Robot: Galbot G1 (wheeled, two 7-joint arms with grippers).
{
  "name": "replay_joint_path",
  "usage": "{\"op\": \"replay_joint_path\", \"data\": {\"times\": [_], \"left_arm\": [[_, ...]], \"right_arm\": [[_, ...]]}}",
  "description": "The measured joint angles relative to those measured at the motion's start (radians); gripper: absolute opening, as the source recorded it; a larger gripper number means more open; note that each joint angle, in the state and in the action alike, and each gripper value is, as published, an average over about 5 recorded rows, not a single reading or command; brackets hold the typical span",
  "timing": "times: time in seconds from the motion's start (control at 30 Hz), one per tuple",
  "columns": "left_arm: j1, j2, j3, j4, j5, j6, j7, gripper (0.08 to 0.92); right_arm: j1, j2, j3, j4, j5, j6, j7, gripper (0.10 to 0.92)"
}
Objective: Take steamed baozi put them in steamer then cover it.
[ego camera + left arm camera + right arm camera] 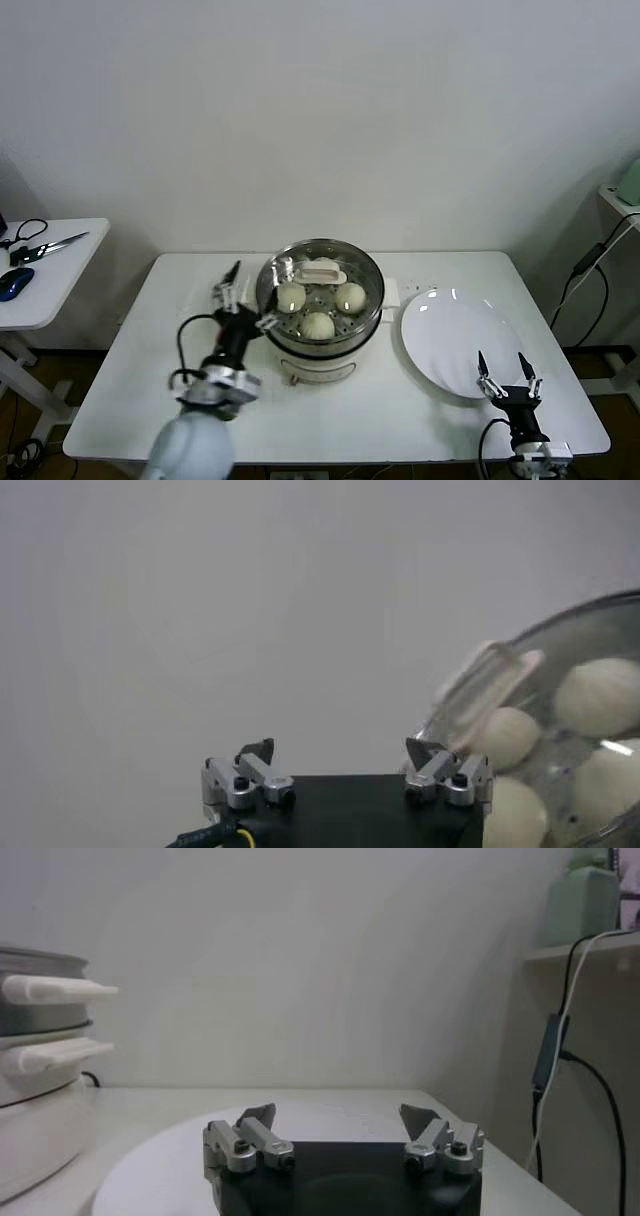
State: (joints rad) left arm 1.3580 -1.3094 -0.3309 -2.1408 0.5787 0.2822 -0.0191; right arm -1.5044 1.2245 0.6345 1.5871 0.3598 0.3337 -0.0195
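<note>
The steamer (320, 345) stands mid-table with a glass lid (365, 275) and its white handle (322, 270) on top. Four baozi show through the glass (290, 296). My left gripper (250, 297) is open and empty, just beside the steamer's left rim. In the left wrist view, its gripper (348, 755) faces the wall, with the lid (600, 625), handle (485, 685) and baozi (600, 695) at one side. My right gripper (508, 365) is open and empty over the near edge of the white plate (450, 335).
The plate is bare; it shows in the right wrist view (170, 1168) with the steamer (35, 1078) beyond. A side table (40, 300) at the left holds scissors (50, 245) and a blue mouse (15, 282). A cable (590, 265) hangs at the right.
</note>
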Motion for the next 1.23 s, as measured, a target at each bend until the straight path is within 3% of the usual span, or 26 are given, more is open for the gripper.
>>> {"op": "replay_joint_path", "data": {"times": [0.27, 0.6, 1.23], "left_arm": [[0.113, 0.057, -0.241, 0.105, -0.459, -0.244, -0.023, 0.823], [0.166, 0.059, -0.302, 0.315, -0.716, -0.493, -0.016, 0.823], [0.213, 0.053, -0.284, 0.414, -0.849, -0.638, 0.013, 0.823]], "right_arm": [[0.001, 0.003, -0.002, 0.004, 0.001, -0.002, 0.002, 0.823], [-0.002, 0.017, -0.020, 0.027, -0.019, 0.000, -0.030, 0.823], [-0.017, 0.016, -0.023, 0.049, -0.027, 0.000, -0.052, 0.823]]}}
